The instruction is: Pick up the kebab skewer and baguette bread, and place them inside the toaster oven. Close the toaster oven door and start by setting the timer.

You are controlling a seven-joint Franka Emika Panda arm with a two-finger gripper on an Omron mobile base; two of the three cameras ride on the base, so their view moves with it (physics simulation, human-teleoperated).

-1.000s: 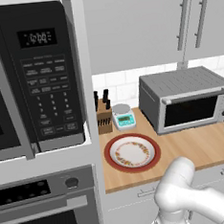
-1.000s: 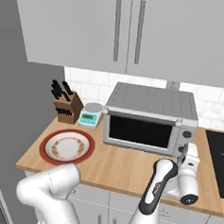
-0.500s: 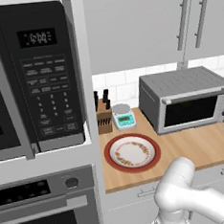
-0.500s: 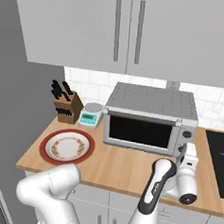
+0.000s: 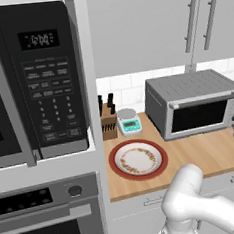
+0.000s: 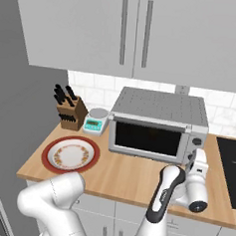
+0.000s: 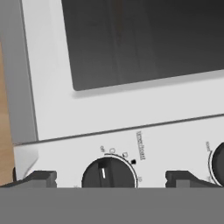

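Lots of bare wood counter (image 6: 131,173) in the lower middle of the right base view. A plate (image 6: 70,154) takes the lower left, with knife block (image 6: 70,111) and scale (image 6: 95,121) behind; the toaster oven (image 6: 159,125) blocks the centre.

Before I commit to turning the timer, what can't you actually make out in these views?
- Inside the toaster oven: in both base views the dark door glass hides whether the kebab skewer and baguette bread are in there.
- Markings around the near knob: hand view, some too small and blurred to read.
- Second knob: hand view, cut off by the right edge.
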